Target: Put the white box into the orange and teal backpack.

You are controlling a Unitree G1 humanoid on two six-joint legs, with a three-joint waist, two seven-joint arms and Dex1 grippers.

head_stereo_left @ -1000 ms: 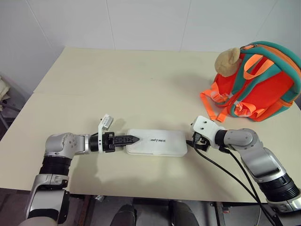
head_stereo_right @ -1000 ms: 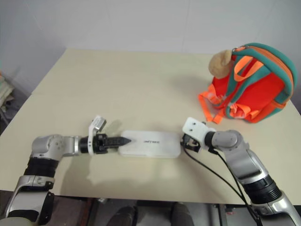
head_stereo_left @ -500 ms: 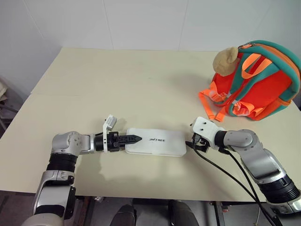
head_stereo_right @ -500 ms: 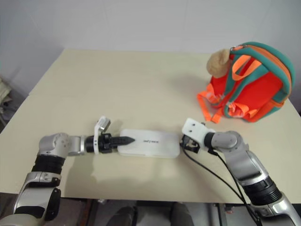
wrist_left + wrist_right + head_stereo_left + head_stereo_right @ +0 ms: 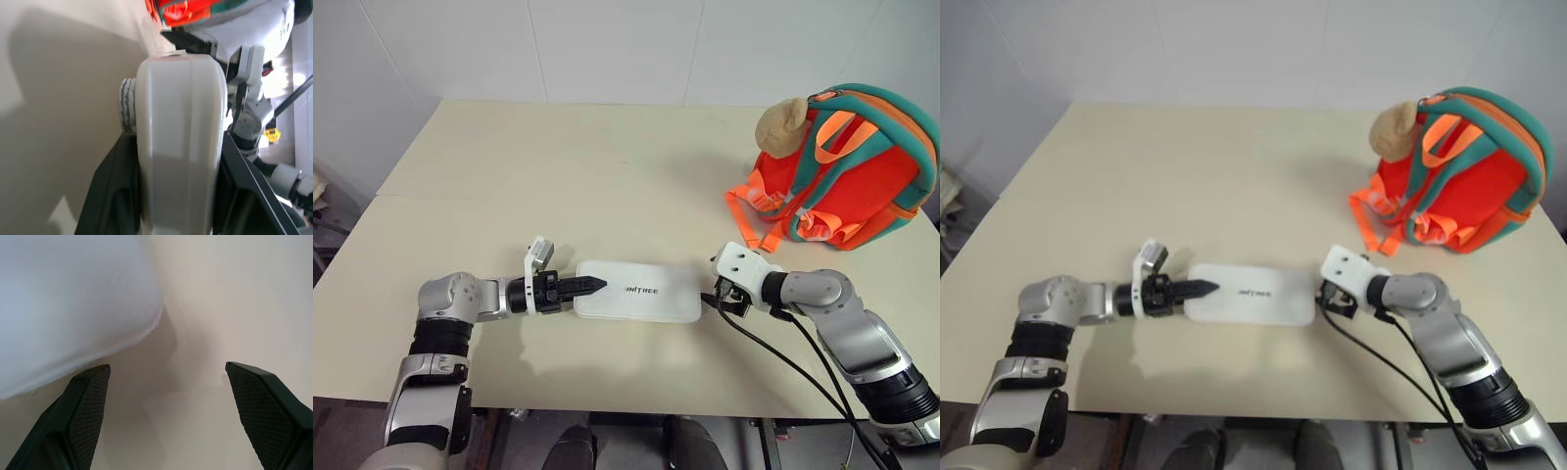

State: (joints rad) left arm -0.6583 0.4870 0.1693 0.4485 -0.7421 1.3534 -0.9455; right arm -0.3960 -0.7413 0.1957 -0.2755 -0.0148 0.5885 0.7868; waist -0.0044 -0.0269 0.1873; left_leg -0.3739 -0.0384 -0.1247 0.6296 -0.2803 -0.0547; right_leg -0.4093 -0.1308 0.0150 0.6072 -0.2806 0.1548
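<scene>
The left tool (image 5: 590,286) is clamped on the near-left end of the white box (image 5: 641,292) — in the left wrist view its black fingers (image 5: 111,186) press against both sides of the case. The box lies level just above the desk (image 5: 597,166), stretching away from that tool toward the right tool (image 5: 717,296). The right tool waits just off the box's opposite end, its fingers (image 5: 83,401) spread wide apart with nothing between them but bare desk; a corner of the box sits beside one finger.

Beyond the right tool, farther back and well apart from the box, the orange and teal backpack (image 5: 862,186) stands at the desk's far right edge, straps trailing toward the tools, with a tan plush animal head (image 5: 781,125) at its top left side.

The desk is a pale cream surface with a faint seam running across its left part. Behind it rises a white tiled wall (image 5: 607,44) — plain, with thin grout lines.
</scene>
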